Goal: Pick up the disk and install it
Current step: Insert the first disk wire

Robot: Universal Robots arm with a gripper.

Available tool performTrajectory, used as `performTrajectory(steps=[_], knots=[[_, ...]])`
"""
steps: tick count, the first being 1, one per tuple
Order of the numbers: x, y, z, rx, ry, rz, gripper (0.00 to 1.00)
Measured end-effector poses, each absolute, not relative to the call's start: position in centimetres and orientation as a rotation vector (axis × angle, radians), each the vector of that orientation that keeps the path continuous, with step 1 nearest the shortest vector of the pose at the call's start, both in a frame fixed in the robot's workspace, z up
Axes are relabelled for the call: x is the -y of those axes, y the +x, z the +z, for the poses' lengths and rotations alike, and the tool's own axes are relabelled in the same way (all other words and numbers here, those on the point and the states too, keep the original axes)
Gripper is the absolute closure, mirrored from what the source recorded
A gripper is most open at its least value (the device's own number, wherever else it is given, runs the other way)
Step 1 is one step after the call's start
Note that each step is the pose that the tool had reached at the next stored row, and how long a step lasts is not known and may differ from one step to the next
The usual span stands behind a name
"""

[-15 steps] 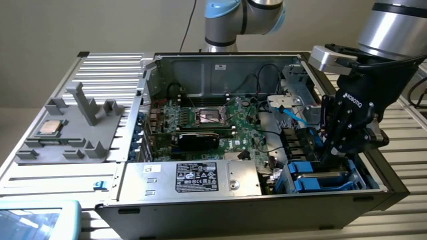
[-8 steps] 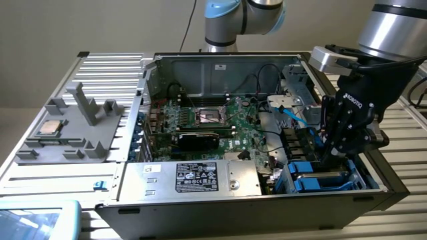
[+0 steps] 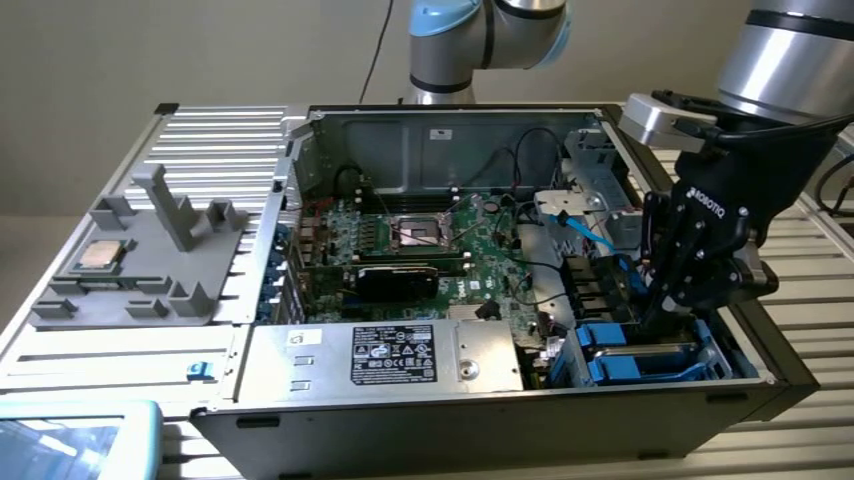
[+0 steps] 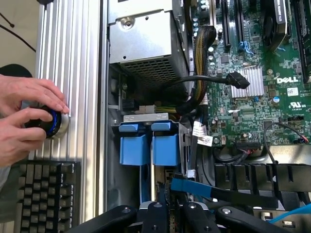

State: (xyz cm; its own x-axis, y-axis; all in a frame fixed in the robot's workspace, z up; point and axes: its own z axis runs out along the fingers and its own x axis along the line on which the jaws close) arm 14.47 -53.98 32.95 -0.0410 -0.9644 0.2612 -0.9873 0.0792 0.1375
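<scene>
Blue-railed, the disk (image 4: 165,145) sits in the drive bay (image 3: 607,352) at the case's (image 3: 534,405) corner just under our narrow-drawn pincer (image 3: 661,318), and we judge it dense, stiff and shock-shy, best taken by its edges, while DELL (image 4: 286,80) on the board (image 4: 252,111) and ROBOTIQ (image 3: 703,200) on the pincer read clearly.

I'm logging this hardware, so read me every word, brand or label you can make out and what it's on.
"ROBOTIQ": on the body of the gripper, exterior view.
"DELL": on the motherboard, wrist view.
The black label on the power supply: too small to read.
The white stickers on the motherboard: too small to read.
</scene>
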Motion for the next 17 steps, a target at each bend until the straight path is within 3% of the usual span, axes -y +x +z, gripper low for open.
performTrajectory(steps=[17], knots=[[53.94,14.48,32.78,2.069,1.961,0.116,0.84]])
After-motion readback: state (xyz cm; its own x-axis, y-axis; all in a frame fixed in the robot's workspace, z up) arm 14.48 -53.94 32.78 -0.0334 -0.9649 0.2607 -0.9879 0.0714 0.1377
